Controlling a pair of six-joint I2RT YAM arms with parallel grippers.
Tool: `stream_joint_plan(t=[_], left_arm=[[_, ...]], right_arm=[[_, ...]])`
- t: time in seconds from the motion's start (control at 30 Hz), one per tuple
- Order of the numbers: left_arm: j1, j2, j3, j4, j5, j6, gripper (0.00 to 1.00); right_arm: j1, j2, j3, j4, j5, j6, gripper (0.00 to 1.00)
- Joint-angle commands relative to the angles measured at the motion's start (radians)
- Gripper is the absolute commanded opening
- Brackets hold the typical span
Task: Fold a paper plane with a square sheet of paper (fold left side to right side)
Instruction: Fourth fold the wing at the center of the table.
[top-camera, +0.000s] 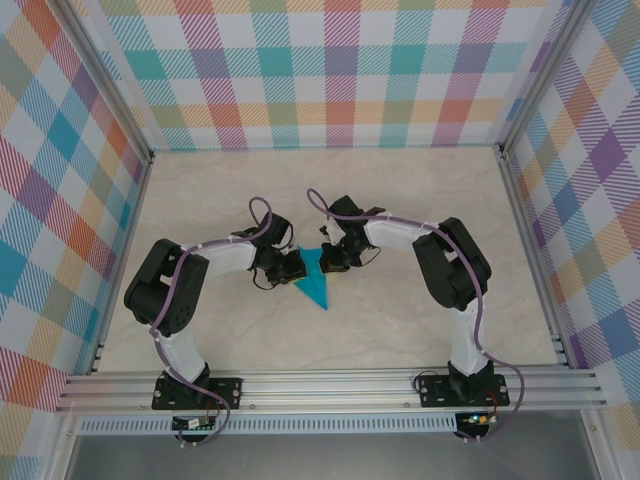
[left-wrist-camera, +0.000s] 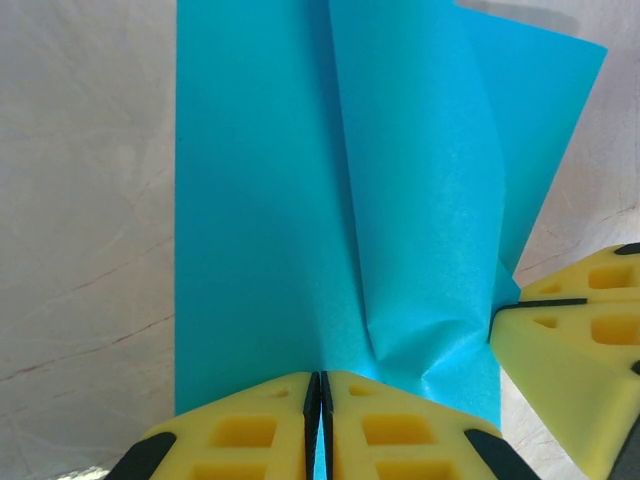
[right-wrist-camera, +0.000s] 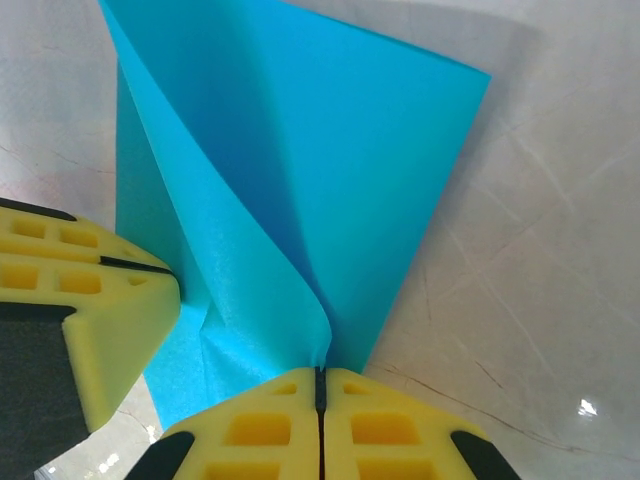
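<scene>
The teal-blue paper (top-camera: 318, 283) lies mid-table, partly folded into a pointed shape with its tip toward the near edge. My left gripper (left-wrist-camera: 320, 385) is shut, its fingertips resting on the flat paper (left-wrist-camera: 260, 220) at the foot of a centre crease. My right gripper (right-wrist-camera: 320, 375) is shut on the edge of a raised, curling flap (right-wrist-camera: 250, 250) of the same paper. The two grippers (top-camera: 292, 268) (top-camera: 331, 262) sit close together over the wide end. The right fingers (left-wrist-camera: 565, 340) show in the left wrist view, and the left fingers (right-wrist-camera: 85, 310) show in the right wrist view.
The pale marbled tabletop (top-camera: 420, 200) stretches around the paper. Checkered walls (top-camera: 320, 70) close the back and both sides. An aluminium rail (top-camera: 330, 385) runs along the near edge by the arm bases.
</scene>
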Motion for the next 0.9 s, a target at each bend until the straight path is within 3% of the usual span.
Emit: stream_joint_plan(t=[0.0,0.43,0.67,0.87], left_arm=[[-0.005,0.033,0.0,-0.051,-0.041,0.017,0.13],[-0.005,0.017,-0.002,-0.051,-0.039,0.015,0.13],[-0.004,-0.089,0.015,-0.082,-0.031,0.021,0.2],[-0.002,-0.143,0.037,-0.034,0.063,0.0,0.19]], right_arm=[[0.008,0.0,-0.019,-0.001,0.003,-0.016,0.06],[0.009,0.035,-0.008,-0.022,0.026,-0.02,0.07],[0.011,0.052,-0.026,-0.05,0.054,-0.027,0.07],[0.012,0.048,-0.028,-0.055,0.058,-0.036,0.07]])
